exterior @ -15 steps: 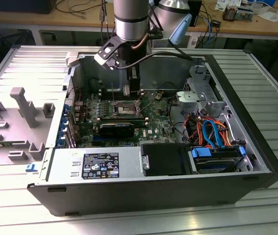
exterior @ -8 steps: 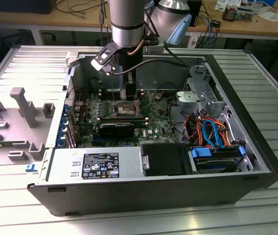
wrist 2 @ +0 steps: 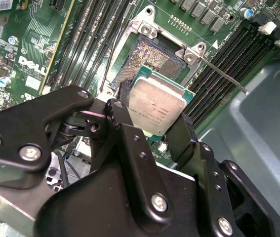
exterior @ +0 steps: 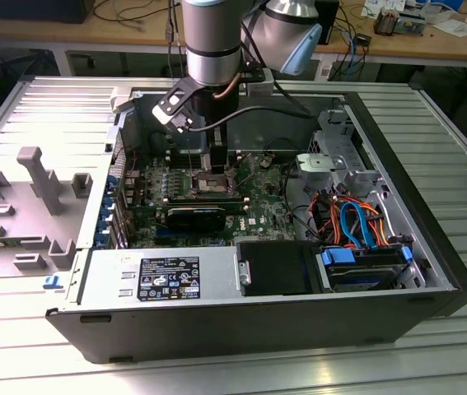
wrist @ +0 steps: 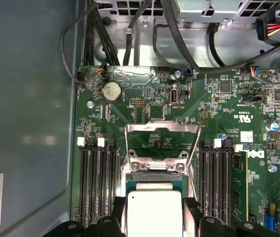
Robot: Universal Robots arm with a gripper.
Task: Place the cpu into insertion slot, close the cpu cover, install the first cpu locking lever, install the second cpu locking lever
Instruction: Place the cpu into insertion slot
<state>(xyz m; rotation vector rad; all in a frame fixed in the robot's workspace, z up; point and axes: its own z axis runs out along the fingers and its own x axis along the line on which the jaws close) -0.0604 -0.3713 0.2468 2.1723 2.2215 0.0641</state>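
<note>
Nearest the lens in the second wrist view: black linkage of the tool (wrist 2: 153,114), screws and pivots plain. Its two fingers are pinching the cpu (wrist 2: 155,101) by opposite edges, silvery metal top facing the camera. An edge grip likely keeps the underside contacts clear.

The cpu hangs partly over the insertion slot (wrist 2: 149,59). The slot's dark pin field is bare on the far side, so the chip looks not yet seated. I cannot tell if any corner touches the rim.

In the first wrist view the cpu cover (wrist: 162,129) stands swung up beyond the slot, with green circuit board (wrist: 144,94) showing through its window. Raised like this, it leaves the slot open from above. The cpu (wrist: 153,213) sits between the fingertips of the tool (wrist: 153,205).

A thin locking lever (wrist 2: 226,76) juts out beside the slot, unlatched by the look of it. Long memory slots (wrist 2: 95,39) flank the socket.

In the exterior view the arm (exterior: 212,41) reaches straight down into the open computer case (exterior: 217,329), which lies on a ribbed metal worktop (exterior: 431,362).
</note>
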